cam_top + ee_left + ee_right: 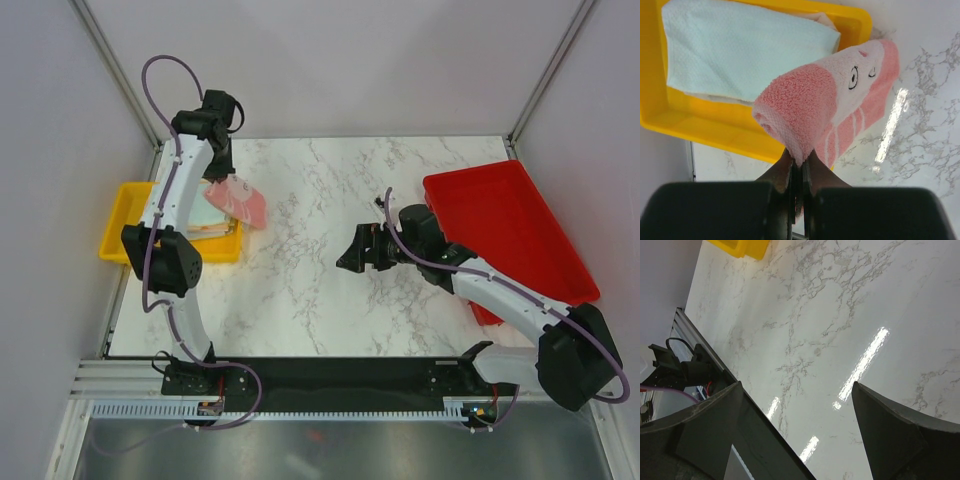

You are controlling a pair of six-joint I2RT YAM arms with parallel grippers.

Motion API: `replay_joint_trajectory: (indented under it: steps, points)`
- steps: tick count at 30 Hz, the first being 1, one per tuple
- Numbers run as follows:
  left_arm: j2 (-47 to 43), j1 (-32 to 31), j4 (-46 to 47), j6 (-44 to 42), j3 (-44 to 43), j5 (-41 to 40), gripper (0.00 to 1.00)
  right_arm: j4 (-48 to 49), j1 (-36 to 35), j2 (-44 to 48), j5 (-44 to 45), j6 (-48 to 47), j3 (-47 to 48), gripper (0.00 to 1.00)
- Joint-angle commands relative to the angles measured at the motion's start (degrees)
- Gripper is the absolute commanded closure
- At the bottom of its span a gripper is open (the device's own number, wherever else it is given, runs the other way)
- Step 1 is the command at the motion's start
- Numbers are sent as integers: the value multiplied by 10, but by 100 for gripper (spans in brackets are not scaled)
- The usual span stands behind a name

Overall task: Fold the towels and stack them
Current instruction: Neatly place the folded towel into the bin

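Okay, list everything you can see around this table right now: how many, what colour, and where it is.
patterned towel: one, pink with white, folded, hanging from the left gripper by the yellow bin's right side
mint towel: one, mint green, folded, on top of the stack in the yellow bin
paler cloth: count unclear, off-white, edges showing under the mint towel
yellow bin: one, yellow, left edge of the table
red tray: one, red, right edge of the table
table: one, white marble pattern
left gripper: one, black, shut on the patterned towel
right gripper: one, black, open, holding nothing, above the table's middle
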State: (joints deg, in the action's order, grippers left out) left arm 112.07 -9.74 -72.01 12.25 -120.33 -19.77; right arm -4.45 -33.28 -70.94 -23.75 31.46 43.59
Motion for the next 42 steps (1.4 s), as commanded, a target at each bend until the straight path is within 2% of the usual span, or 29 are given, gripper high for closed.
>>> replay_joint_trajectory:
  steps: [1,4,11,14,17,20,24,29,32,33,36,41,42]
  points:
    - [2,17,-56,-36,-39,-33,98,5,0,-7,8,-17,27,2]
    - [-2,36,-54,-43,-54,-39,98,7,1,-10,7,-16,33,2]
    - [-7,76,-34,-52,-98,3,98,8,1,-17,12,-17,43,2]
    - [-3,96,-28,-67,-96,10,98,7,1,-22,12,-18,48,2]
    - [-1,140,-22,-72,-75,0,98,6,1,-31,11,-19,55,2]
    - [18,167,15,-83,-57,7,98,4,1,-49,8,-25,64,2]
    - [95,194,56,-77,-46,-4,98,3,1,-78,-2,-28,76,2]
    - [179,210,64,-58,-67,-44,89,-2,1,-108,7,-42,98,2]
    - [198,214,79,-65,-89,-66,65,-4,2,-125,4,-53,107,2]
    - [202,215,79,-66,-96,-68,51,-4,3,-128,7,-54,108,2]
    - [201,216,76,-58,-128,-76,39,-3,5,-146,9,-55,113,2]
    - [160,213,78,-26,-144,-39,34,20,4,-165,-2,-43,112,2]
    - [154,209,79,-21,-142,-39,29,21,5,-167,-3,-43,112,2]
